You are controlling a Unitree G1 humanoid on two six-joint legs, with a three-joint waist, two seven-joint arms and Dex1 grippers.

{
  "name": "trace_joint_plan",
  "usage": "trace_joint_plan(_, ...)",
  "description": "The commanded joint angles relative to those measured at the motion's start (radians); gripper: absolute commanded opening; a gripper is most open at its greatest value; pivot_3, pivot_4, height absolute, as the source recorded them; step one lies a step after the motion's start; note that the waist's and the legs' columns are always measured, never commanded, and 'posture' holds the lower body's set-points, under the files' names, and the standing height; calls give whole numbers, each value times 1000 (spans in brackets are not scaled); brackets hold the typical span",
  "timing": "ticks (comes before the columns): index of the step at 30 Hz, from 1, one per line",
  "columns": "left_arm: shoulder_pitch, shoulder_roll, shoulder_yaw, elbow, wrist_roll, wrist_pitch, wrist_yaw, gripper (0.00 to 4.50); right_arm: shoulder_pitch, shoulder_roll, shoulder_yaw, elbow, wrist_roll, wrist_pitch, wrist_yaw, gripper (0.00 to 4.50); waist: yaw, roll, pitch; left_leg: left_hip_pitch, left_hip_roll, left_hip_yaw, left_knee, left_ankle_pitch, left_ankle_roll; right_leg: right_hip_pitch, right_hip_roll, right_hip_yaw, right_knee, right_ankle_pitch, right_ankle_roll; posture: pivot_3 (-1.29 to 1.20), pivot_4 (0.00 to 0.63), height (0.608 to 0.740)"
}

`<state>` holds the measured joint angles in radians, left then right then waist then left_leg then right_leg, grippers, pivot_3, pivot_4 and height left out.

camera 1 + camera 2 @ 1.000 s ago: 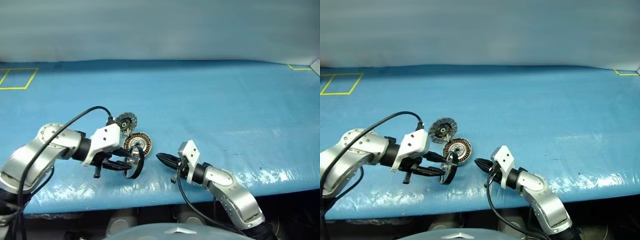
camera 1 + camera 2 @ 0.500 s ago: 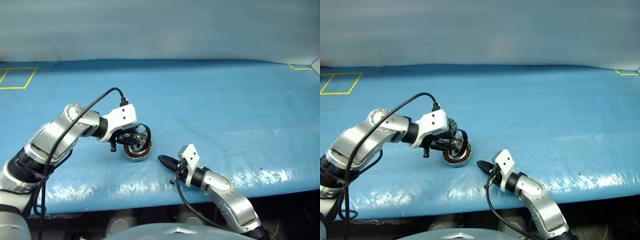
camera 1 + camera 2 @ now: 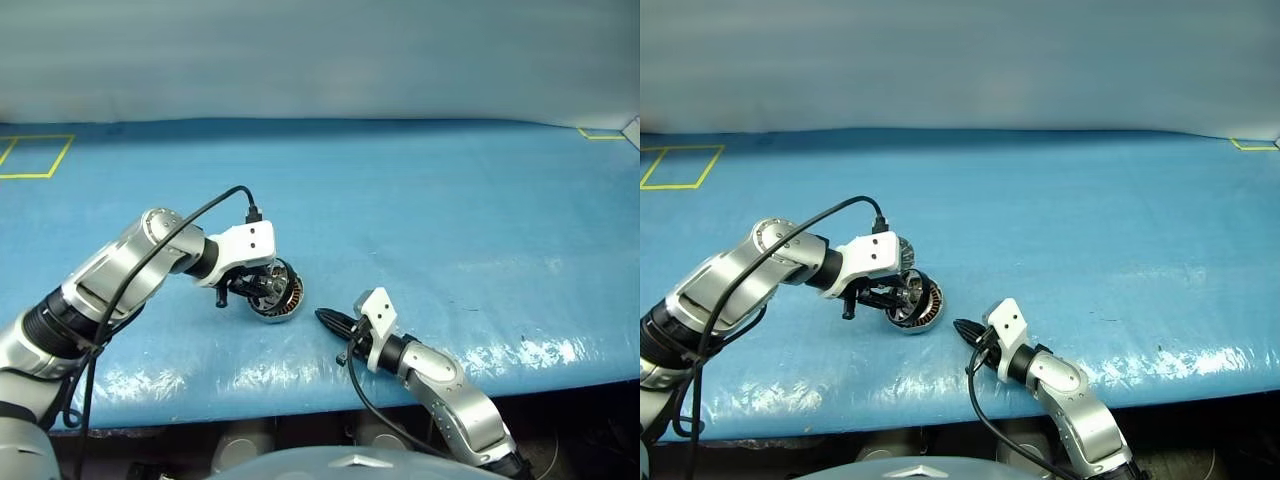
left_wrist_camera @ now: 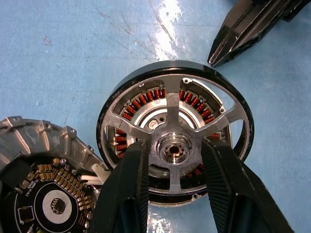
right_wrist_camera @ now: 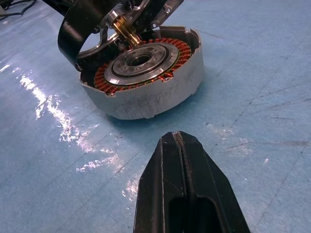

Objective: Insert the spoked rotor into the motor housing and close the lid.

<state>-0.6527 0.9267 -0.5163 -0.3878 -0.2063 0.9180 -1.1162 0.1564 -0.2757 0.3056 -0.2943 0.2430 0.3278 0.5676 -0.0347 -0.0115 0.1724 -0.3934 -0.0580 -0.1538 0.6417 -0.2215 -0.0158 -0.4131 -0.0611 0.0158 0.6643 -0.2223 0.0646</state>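
My left gripper (image 4: 173, 145) is shut on the spoked rotor (image 4: 171, 104), with one finger on each side of its shiny hub. The rotor (image 5: 80, 29) hangs tilted just over the open motor housing (image 5: 155, 92), its brass shaft pointing at the housing's centre. Copper windings (image 4: 194, 99) show through the spokes. The lid (image 4: 43, 194) lies open beside the housing, its inner face with a dark centre turned up. My right gripper (image 3: 322, 318) is shut and empty, low over the table just right of the housing (image 3: 274, 310).
The blue-covered table (image 3: 430, 220) stretches wide behind and to the right. A yellow tape square (image 3: 35, 155) marks its far left and a yellow corner (image 3: 598, 134) its far right. The front edge (image 3: 300, 395) is close in front of both grippers.
My left gripper has carried the rotor from just in front back over the housing, and it now sits lower over it. The right gripper has stayed put.
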Motion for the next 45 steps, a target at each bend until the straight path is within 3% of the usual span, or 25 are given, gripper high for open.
trace_joint_plan(1, -20, 23, -3, 9, 36, -20, -17, 1293, -9, 3, -10, -16, 2, -25, 1, 0, -1, 0, 0, 0, 0, 0, 0, 0, 0, 0, 0, 0, 0, 0, 0, 0, 150, 740)
trace_joint_plan(15, -41, 8, -58, 32, 110, -58, -82, 1293, -15, 13, -8, -12, -1, -22, -7, 0, -2, 0, 0, 0, 0, 0, 0, 0, 0, 0, 0, 0, 0, 0, 0, 0, 150, 740)
trace_joint_plan(22, -66, -23, -35, 34, 110, -57, -92, 1293, -10, 12, -13, -14, -2, -22, -14, 0, -1, 0, 0, 0, 0, 0, 0, 0, 0, 0, 0, 0, 0, 0, 0, 0, 150, 740)
trace_joint_plan(45, -68, 19, 0, -38, 89, -26, -103, 1293, -26, 18, -1, 0, -1, -14, -17, 0, -1, 0, 0, 0, 0, 0, 0, 0, 0, 0, 0, 0, 0, 0, 0, 0, 150, 740)
